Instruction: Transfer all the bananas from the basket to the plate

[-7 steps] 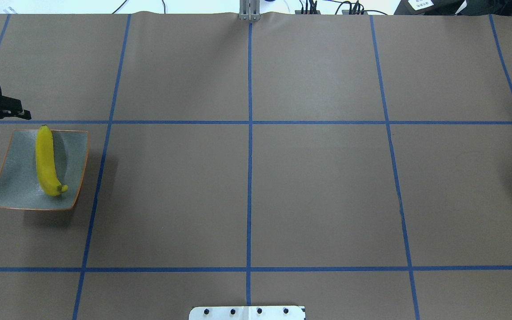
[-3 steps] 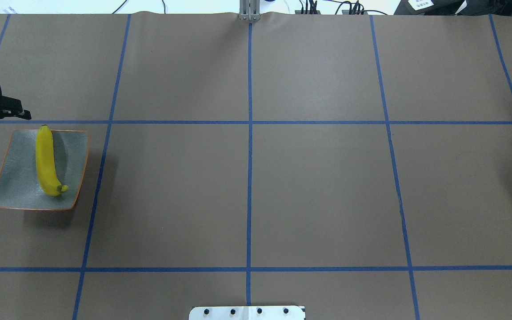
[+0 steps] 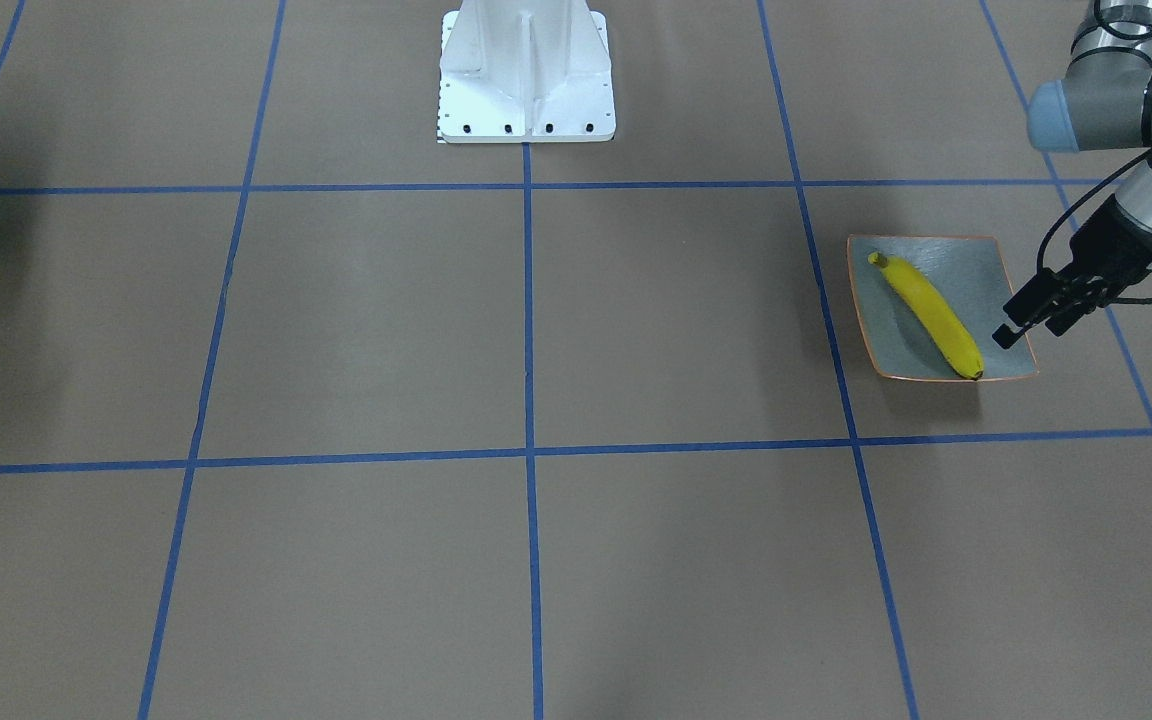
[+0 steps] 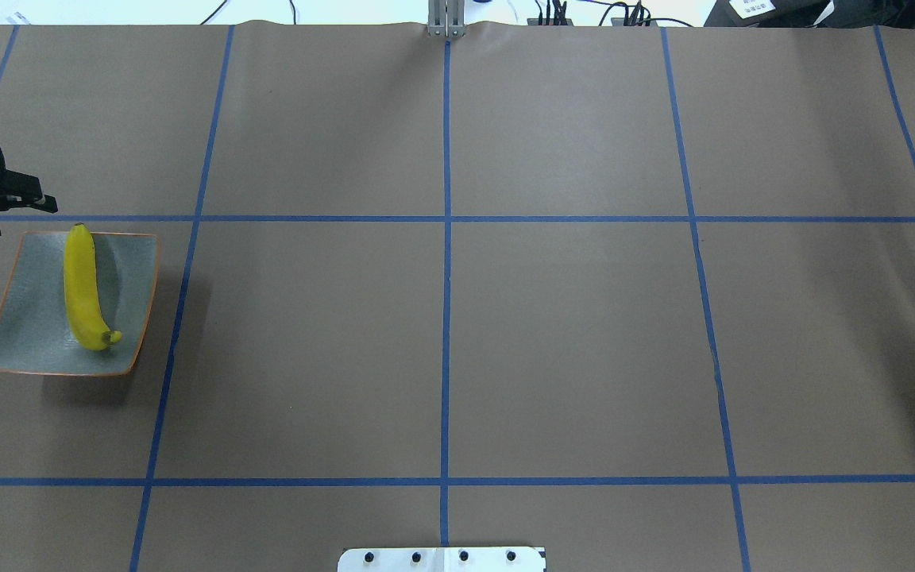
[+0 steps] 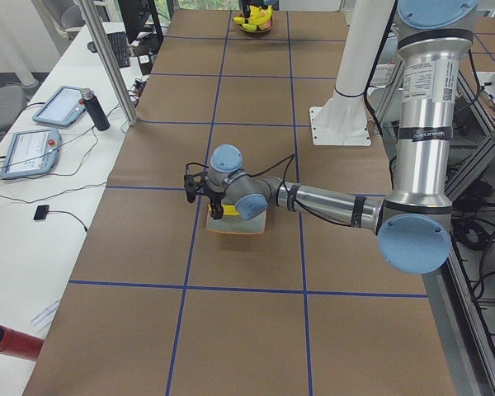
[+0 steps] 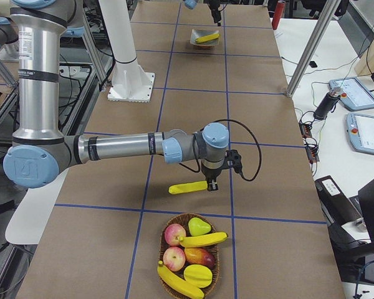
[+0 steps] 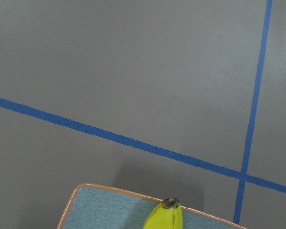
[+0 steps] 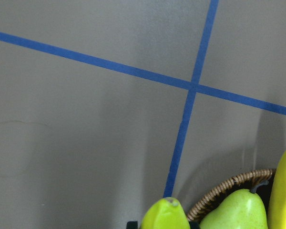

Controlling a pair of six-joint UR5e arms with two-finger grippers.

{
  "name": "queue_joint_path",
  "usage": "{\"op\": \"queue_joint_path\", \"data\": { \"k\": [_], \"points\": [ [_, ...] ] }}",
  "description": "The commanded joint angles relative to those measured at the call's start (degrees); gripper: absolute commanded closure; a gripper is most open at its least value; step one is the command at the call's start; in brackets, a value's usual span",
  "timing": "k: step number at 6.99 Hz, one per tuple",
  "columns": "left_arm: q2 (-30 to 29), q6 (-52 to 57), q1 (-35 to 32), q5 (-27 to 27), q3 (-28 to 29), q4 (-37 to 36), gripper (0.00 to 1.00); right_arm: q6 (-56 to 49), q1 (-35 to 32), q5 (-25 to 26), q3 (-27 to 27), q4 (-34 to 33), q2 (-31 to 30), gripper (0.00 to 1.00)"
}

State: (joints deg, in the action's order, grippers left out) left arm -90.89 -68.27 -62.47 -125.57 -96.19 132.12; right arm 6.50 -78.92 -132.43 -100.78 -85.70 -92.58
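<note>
Seen from across the counter (image 3: 336, 320), brown and gridded with blue tape (image 3: 527, 300), the left arm (image 3: 1136, 100) holds its black left jaws parted and empty. Just beside them sits a small square grey-blue plate with a thin orange rim (image 3: 976, 270). One bright yellow curved banana (image 3: 931, 315) lies slantwise on it, its dark tip close to the jaws. A white metal robot base (image 3: 526, 75) stands well away from them.

From overhead, the left jaws show at the view's edge, spread with nothing between them. The plate lies just on the robot's side of them, the banana's far tip near them but apart.

From the left end, the same jaws hover beside the plate, which peeks out from under the wrist.

From the right end, the right arm (image 6: 124, 146) reaches low, and a second yellow banana (image 6: 187, 187) lies level at the right jaws. They are clamped on it. Near those jaws, a round woven wicker basket (image 6: 186, 217) holds two more bananas, one across its middle (image 6: 204, 239) and one at its near side (image 6: 176, 279), among red apples (image 6: 174, 235).

The left wrist camera shows the plate's rim and the banana's dark tip. The right wrist camera catches a yellow-green banana end at its lower edge, with the basket's rim and a green pear (image 8: 238, 207) close beside.
</note>
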Motion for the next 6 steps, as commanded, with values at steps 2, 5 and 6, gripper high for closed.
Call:
{"op": "queue_joint_path", "data": {
  "k": [2, 5, 6],
  "points": [
    [-5.77, -3.08, 3.48, -0.38, 0.22, 0.6, 0.0, 19.18, 3.84, -8.61, -1.08, -0.35, 7.74, 1.0],
    [-16.03, -17.55, 8.4, -0.38, -0.22, 1.3, 0.0, 40.09, 9.73, -9.95, -2.83, 0.27, 17.32, 1.0],
    [-19.03, -23.26, 10.24, -0.29, -0.92, 1.13, 0.0, 47.83, 12.63, -9.78, -3.8, 0.36, 21.09, 1.0]
  ]
}}
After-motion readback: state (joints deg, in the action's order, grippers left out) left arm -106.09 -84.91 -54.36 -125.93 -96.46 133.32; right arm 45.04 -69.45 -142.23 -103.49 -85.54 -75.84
